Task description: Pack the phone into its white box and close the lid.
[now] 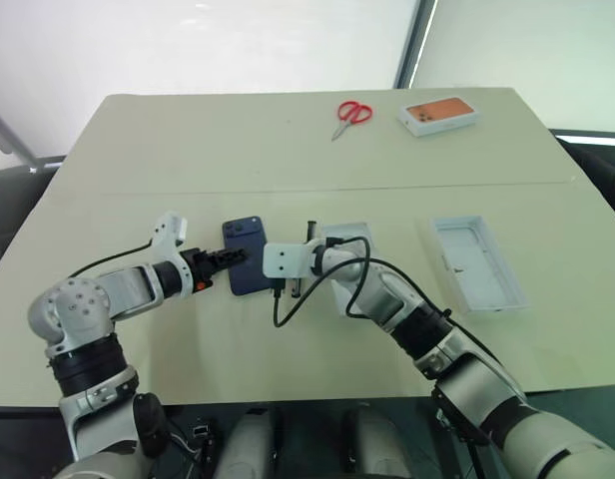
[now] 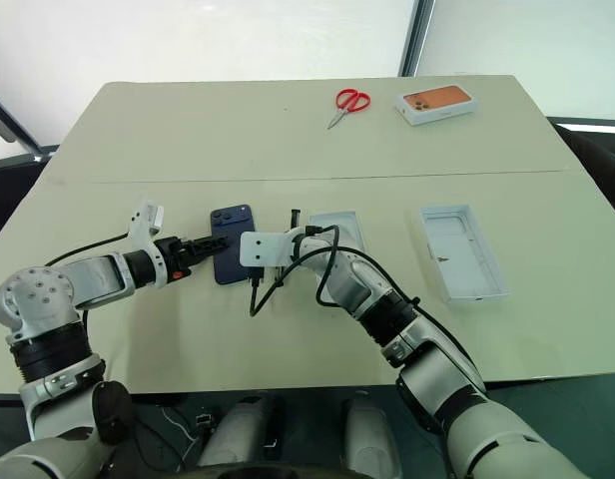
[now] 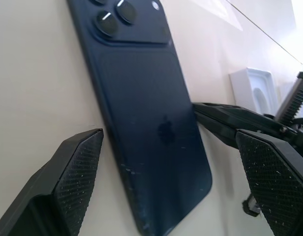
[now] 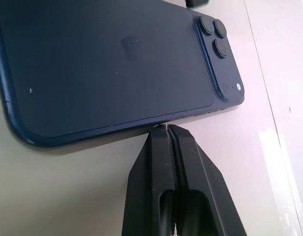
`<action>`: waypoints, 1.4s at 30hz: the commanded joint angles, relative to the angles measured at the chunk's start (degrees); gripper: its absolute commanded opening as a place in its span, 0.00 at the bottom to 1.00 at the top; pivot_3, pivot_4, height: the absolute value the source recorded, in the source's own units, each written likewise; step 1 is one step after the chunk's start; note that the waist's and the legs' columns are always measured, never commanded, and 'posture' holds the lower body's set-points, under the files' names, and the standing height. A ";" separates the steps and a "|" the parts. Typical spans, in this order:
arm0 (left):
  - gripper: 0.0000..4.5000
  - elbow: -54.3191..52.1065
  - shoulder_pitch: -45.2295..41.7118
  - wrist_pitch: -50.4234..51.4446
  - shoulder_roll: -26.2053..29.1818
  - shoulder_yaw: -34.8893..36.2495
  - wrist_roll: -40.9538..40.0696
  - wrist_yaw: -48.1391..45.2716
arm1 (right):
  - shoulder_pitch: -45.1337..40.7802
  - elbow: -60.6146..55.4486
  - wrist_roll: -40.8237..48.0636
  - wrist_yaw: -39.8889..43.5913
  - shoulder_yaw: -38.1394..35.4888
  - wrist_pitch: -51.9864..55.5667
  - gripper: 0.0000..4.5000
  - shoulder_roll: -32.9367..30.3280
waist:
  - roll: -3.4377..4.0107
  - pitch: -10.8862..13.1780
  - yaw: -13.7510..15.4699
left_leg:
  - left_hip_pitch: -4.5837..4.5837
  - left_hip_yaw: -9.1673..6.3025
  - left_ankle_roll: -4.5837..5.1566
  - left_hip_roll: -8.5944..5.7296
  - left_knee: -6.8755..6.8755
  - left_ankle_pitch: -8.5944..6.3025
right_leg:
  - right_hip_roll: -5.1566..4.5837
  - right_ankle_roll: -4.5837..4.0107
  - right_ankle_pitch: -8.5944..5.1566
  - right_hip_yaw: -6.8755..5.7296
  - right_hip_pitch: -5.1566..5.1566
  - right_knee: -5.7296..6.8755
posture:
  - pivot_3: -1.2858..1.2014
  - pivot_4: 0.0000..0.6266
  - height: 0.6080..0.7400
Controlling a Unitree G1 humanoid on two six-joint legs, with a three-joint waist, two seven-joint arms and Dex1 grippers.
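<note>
Pale beige table (image 1: 288,150) stands before a bright white wall, with a seam running across its width. On its far side lie red-handled scissors (image 1: 351,115) and, well to their right, a white box with an orange phone picture (image 1: 439,115). Near the middle the phone (image 1: 246,255) lies flat, back up, its camera cluster at the far end. Just to its right, partly hidden behind the right arm, sits a shallow white tray (image 2: 339,228); what it holds cannot be made out from the head views, though the left wrist view shows a white piece with an oval recess (image 3: 257,88) there. Farther right a second shallow white tray (image 1: 476,263) lies open side up, white inside, with nothing in it. The left end effector (image 1: 228,260) comes in from the left with its fingers (image 3: 75,172) spread wide, one on each side of the phone's near end, not gripping it. The right end effector (image 4: 167,129) has its fingers pressed together, holding nothing, its tip against the phone's long right edge at table level.
</note>
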 commanded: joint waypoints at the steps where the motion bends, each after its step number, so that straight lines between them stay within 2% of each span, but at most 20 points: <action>1: 1.00 -1.10 0.47 2.53 -4.46 -1.53 -1.99 0.40 | -0.13 -0.01 1.44 1.38 0.60 -0.87 0.01 2.23 | 0.00 0.00 0.06 | 0.00 0.00 0.00 0.00 0.00 0.00 | 0.00 0.00 0.00 0.00 0.00 0.00 | 0.52 0.24 0.68; 12: 1.00 -0.57 -0.61 2.65 -10.79 4.56 -6.52 4.11 | 1.48 -0.61 1.94 2.61 -0.11 -0.91 0.01 3.01 | -0.02 -0.02 0.14 | 0.13 -0.02 0.00 -0.01 0.00 0.00 | -0.01 0.00 0.00 -0.01 0.18 -0.07 | 0.52 0.24 0.68; 16: 1.00 -0.11 -0.78 2.65 -10.14 4.77 -7.34 5.50 | 1.72 -0.63 1.93 2.66 -0.23 -0.82 0.01 3.07 | -0.02 -0.02 0.02 | 0.13 -0.01 0.00 0.02 -0.03 0.00 | 0.02 0.00 0.00 -0.01 0.14 -0.05 | 0.52 0.24 0.68; 24: 1.00 1.76 -1.67 2.01 -5.68 6.81 -3.03 6.70 | 2.22 -1.05 1.78 2.59 -0.58 -0.56 0.01 2.67 | -0.02 -0.02 -0.20 | 0.15 -0.01 -0.01 0.04 -0.06 0.00 | 0.04 0.00 0.00 -0.01 0.13 -0.06 | 0.52 0.24 0.68; 32: 1.00 4.19 -2.94 1.05 -3.95 8.69 -2.24 6.64 | 2.53 -1.33 1.56 2.46 -0.71 -0.45 0.01 2.33 | -0.03 -0.03 -0.21 | 0.19 0.00 -0.04 0.05 -0.12 0.02 | 0.04 0.00 0.00 0.00 0.13 -0.06 | 0.52 0.24 0.68; 35: 0.81 3.94 -2.91 0.77 -3.88 8.25 -1.11 6.84 | 2.58 -1.46 1.48 2.47 -0.73 -0.39 0.00 2.26 | -0.03 -0.03 -0.18 | 0.19 0.00 -0.05 0.04 -0.13 0.02 | 0.04 0.00 0.00 0.00 0.13 -0.06 | 0.52 0.24 0.68; 41: 0.13 3.84 -3.41 0.77 -4.37 9.38 -0.35 5.99 | 2.95 -2.04 1.39 2.51 -0.79 -0.18 0.00 1.84 | -0.08 -0.05 -0.04 | 0.19 0.00 -0.06 0.04 -0.14 0.02 | 0.03 0.00 0.00 0.00 0.12 -0.06 | 0.52 0.24 0.68; 42: 0.13 3.82 -3.52 0.81 -4.36 9.66 -0.33 5.92 | 3.01 -2.12 1.38 2.53 -0.79 -0.13 0.00 1.79 | -0.10 -0.07 -0.03 | 0.20 0.00 -0.06 0.04 -0.14 0.02 | 0.03 0.00 0.00 -0.01 0.14 -0.06 | 0.52 0.24 0.68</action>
